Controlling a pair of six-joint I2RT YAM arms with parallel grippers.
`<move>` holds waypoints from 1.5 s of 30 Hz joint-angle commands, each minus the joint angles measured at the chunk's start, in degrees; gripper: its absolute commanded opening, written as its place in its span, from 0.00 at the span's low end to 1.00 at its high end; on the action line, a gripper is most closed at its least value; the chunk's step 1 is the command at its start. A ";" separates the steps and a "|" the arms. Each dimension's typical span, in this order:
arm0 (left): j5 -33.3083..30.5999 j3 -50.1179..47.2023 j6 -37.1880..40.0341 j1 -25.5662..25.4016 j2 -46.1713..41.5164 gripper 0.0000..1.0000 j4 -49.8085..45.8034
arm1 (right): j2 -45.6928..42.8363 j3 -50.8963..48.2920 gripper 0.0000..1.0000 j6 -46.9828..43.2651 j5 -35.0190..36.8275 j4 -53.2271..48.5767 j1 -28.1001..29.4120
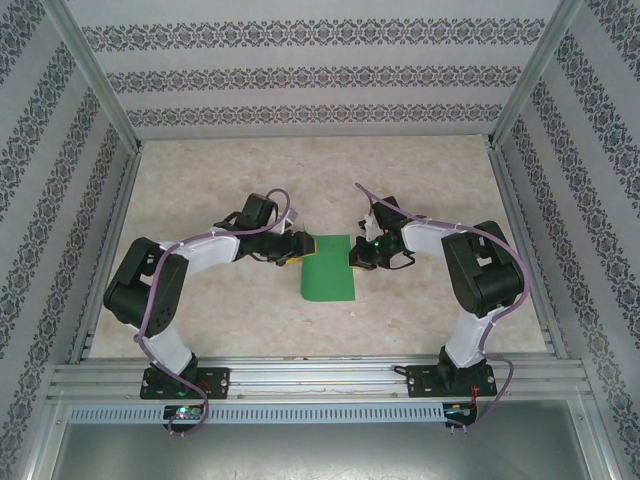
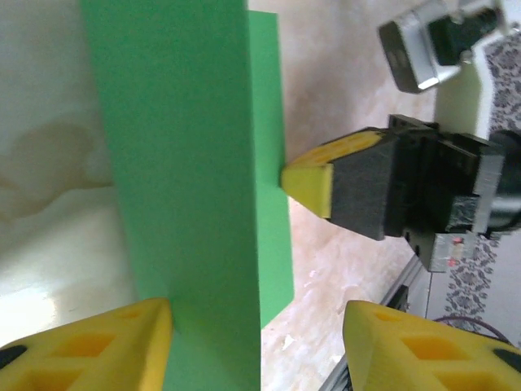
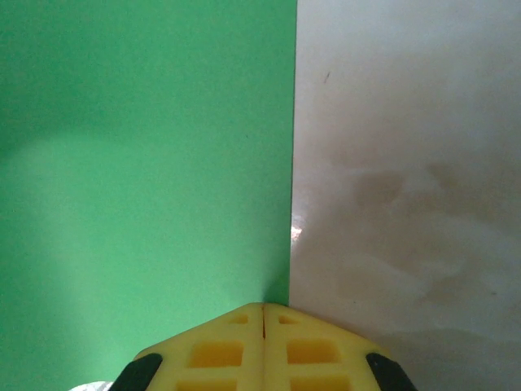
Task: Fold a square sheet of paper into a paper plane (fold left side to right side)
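Mid worktop (image 1: 200, 190), bright green paper sheet (image 1: 328, 270) lies folded double; left gripper (image 2: 256, 322) parted, right gripper (image 3: 264, 311) closed at edge.

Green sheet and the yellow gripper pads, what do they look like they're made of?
Sheet: probably thin paper, with a matte, even green surface and crisp straight edges. Gripper pads: likely moulded plastic or rubber, dull yellow with recessed square pockets. The look alone can't settle which of the two.

Green paper (image 1: 327, 270), yellow fingertips (image 3: 220, 354), beige marbled tbl (image 1: 250, 180).
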 commanded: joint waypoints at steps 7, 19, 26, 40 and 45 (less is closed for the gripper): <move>1.68 5.42 -2.79 -3.90 5.62 0.61 4.71 | 1.88 -1.66 0.03 0.21 3.58 -0.09 0.84; 0.57 7.02 -2.59 -5.48 9.41 0.31 4.30 | 0.91 -3.17 0.03 1.87 1.25 2.96 0.93; -0.90 7.26 -2.05 -5.63 9.77 0.14 2.86 | -0.48 -2.65 0.03 2.21 0.68 3.52 0.99; -2.40 7.29 -1.14 -5.67 9.43 0.05 1.06 | -9.98 -7.77 0.34 2.12 -3.21 9.16 -3.99; -2.42 7.40 -1.05 -5.71 9.43 0.05 1.04 | -11.20 -11.74 0.52 6.04 -14.02 19.37 -5.59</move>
